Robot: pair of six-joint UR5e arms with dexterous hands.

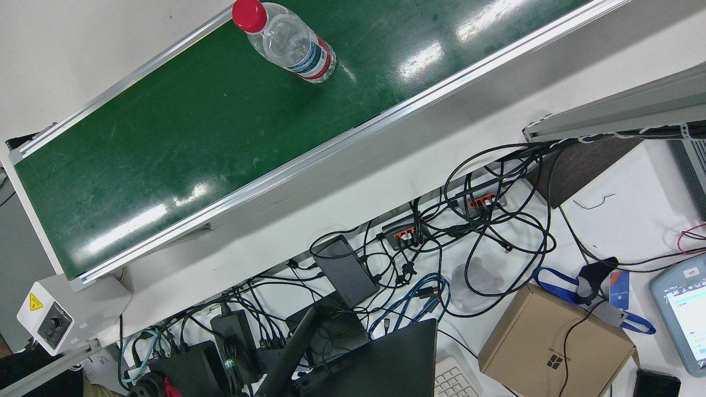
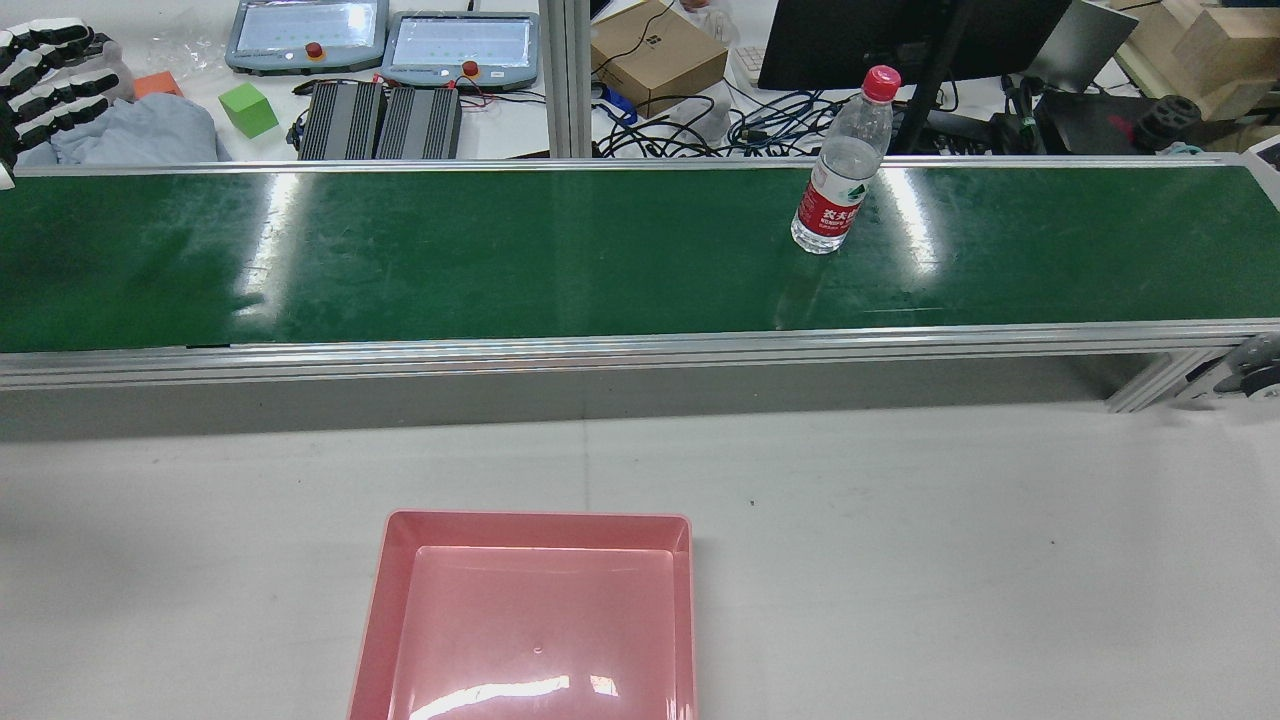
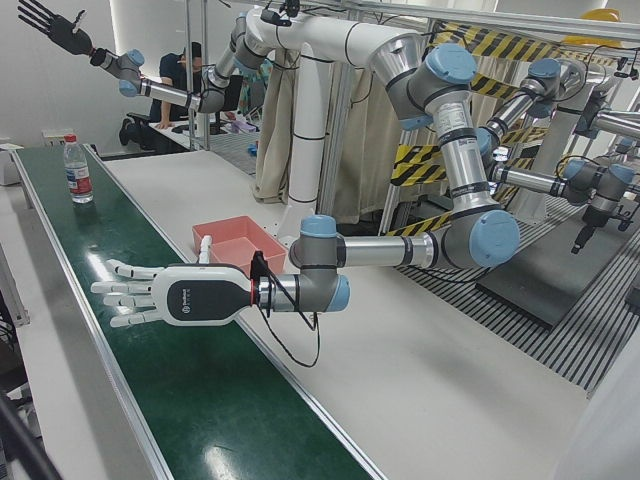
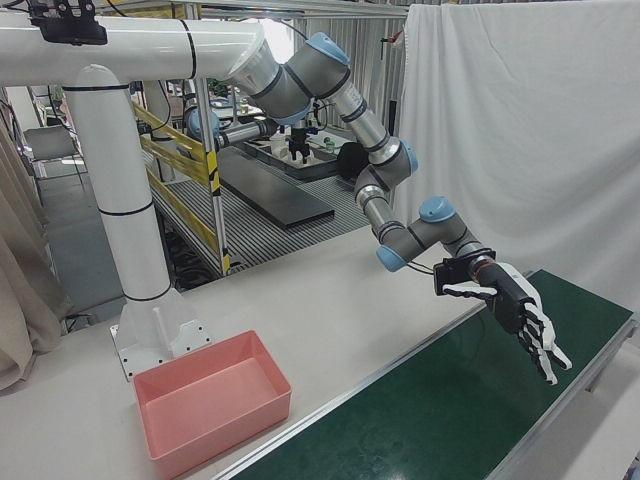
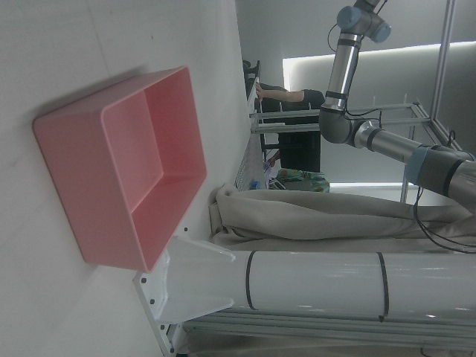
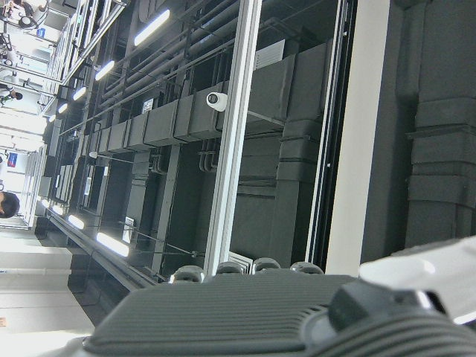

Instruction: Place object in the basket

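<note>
**Both hands spread and empty, bottle alone on the belt**

The fingers (image 3: 118, 269) of the left hand (image 3: 135, 293) are splayed flat above the green conveyor belt (image 2: 500, 250), holding nothing. The right hand (image 3: 55, 28), also spread and empty, is raised high. The clear plastic water bottle with a red cap (image 2: 842, 180) stands upright on the belt, well apart from the left hand and the pink rectangular plastic basket (image 2: 540, 520).

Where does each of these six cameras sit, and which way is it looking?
Front: overhead, down on green conveyor belt, red-capped clear plastic bottle; no arm.
Rear: behind robot, across pink plastic basket to belt; left hand.
Left-front: belt's end, along it; left hand, raised right hand.
Right-front: opposite corner; left hand.
Left hand view: back at basket; no hand.
Right hand view: ceiling; its own grey casing.
Front and rear share the bottle.
</note>
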